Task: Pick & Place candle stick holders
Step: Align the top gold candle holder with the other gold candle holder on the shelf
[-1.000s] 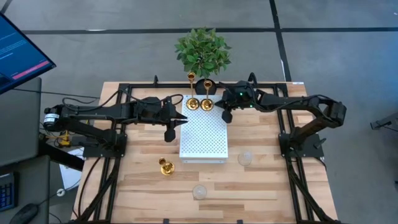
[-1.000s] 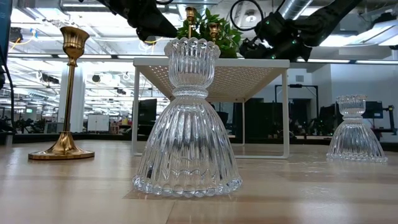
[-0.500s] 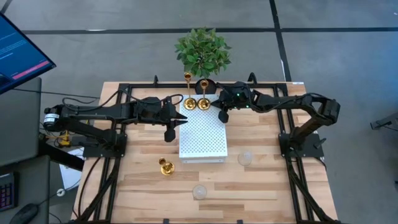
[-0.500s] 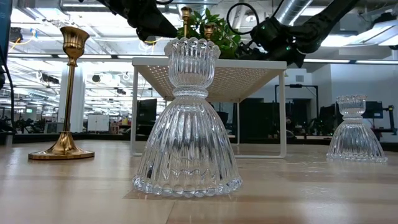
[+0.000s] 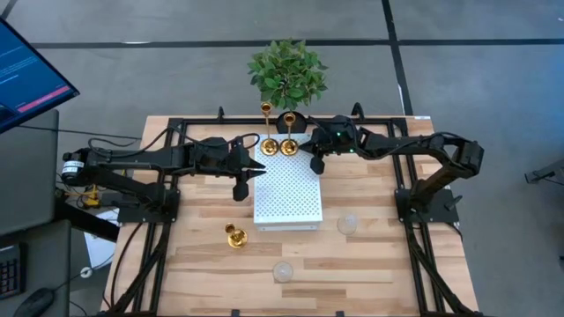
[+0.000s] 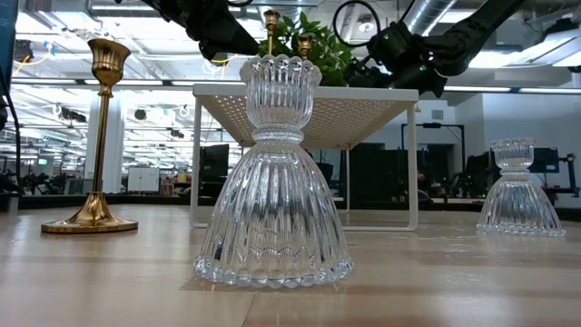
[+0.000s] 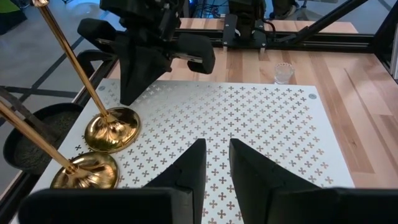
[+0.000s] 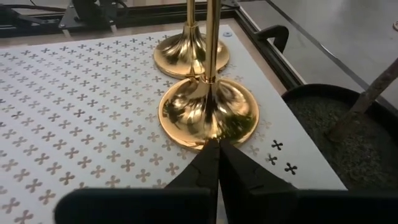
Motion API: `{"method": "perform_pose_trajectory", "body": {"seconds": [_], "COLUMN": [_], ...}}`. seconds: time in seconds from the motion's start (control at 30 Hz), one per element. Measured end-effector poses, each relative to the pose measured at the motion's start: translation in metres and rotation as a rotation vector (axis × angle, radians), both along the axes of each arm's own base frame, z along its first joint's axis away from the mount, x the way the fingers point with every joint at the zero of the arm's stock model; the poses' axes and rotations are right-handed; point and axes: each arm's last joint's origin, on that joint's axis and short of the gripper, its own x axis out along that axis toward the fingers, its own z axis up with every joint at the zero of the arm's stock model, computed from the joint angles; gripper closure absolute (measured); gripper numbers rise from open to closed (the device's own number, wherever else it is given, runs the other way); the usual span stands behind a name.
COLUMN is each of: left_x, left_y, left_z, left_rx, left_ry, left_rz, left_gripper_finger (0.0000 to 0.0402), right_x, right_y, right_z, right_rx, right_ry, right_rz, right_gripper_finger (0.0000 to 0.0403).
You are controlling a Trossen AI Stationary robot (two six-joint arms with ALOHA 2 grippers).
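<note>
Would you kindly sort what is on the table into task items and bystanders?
Task items: two gold holders on the white rack; gold holder on the table; two glass holders.
Bystanders: potted plant; white rack; monitor.

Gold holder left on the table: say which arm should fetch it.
Left. The gold holder stands on the wood on the left arm's side of the white rack; the left gripper hovers nearer than the right gripper at the rack's far end.

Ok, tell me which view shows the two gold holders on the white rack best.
The right wrist view: both gold holders stand close up, bases fully seen on the white rack. The left wrist view shows them at its edge; the high view small; the low view only their tops.
</note>
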Motion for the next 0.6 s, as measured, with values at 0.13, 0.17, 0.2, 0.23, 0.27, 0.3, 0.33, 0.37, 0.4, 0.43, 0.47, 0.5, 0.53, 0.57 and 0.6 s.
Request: {"method": "perform_pose_trajectory", "body": {"seconds": [0.13,0.17,0.2,0.23,0.27,0.3,0.33,0.37,0.4,0.43,0.47,0.5,0.53,0.57,0.6], "left_x": [0.0,0.0,0.0,0.0,0.0,0.0,0.0,0.0,0.0,0.0,0.0,0.0,0.0,0.0,0.0], "left_y": [0.0001,0.0001,0.0,0.0,0.0001,0.0001,0.0,0.0,0.0001,0.0,0.0001,0.0,0.0,0.0,0.0], "left_z": [0.0,0.0,0.0,0.0,0.0,0.0,0.0,0.0,0.0,0.0,0.0,0.0,0.0,0.0,0.0], "left_rx": [0.0,0.0,0.0,0.0,0.0,0.0,0.0,0.0,0.0,0.0,0.0,0.0,0.0,0.0,0.0], "left_ry": [0.0,0.0,0.0,0.0,0.0,0.0,0.0,0.0,0.0,0.0,0.0,0.0,0.0,0.0,0.0], "left_rz": [0.001,0.0,0.0,0.0,0.0,0.0,0.0,0.0,0.0,0.0,0.0,0.0,0.0,0.0,0.0], "left_gripper_finger": [0.033,0.033,0.033,0.033,0.033,0.033,0.033,0.033,0.033,0.033,0.033,0.033,0.033,0.033,0.033], "right_x": [0.001,0.0012,0.0014,0.0016,0.0021,0.0027,0.0026,0.0024,0.0024,0.0024,0.0023,0.002,0.0019,0.0019,0.0017], "right_y": [0.0013,0.0012,0.0011,0.001,0.0008,0.0005,0.0005,0.0004,0.0003,0.0004,0.0004,0.0005,0.0005,0.0005,0.0003], "right_z": [0.0006,0.0012,0.0016,0.0021,0.0018,0.0016,0.0011,0.0009,0.0008,0.0007,0.0005,-0.0001,-0.0003,0.0,0.0004], "right_rx": [-0.003,-0.006,-0.008,-0.01,-0.012,-0.013,-0.012,-0.011,-0.011,-0.01,-0.009,-0.006,-0.007,-0.003,-0.002], "right_ry": [-0.007,-0.013,-0.017,-0.022,-0.025,-0.029,-0.025,-0.022,-0.023,-0.021,-0.018,-0.013,-0.01,-0.012,-0.014], "right_rz": [0.005,0.006,0.006,0.006,0.006,0.006,0.005,0.005,0.005,0.005,0.004,0.004,0.001,-0.002,-0.004], "right_gripper_finger": [0.0403,0.0403,0.0403,0.0403,0.0403,0.0403,0.0403,0.0403,0.0403,0.0403,0.0403,0.0403,0.0403,0.0403,0.0403]}}
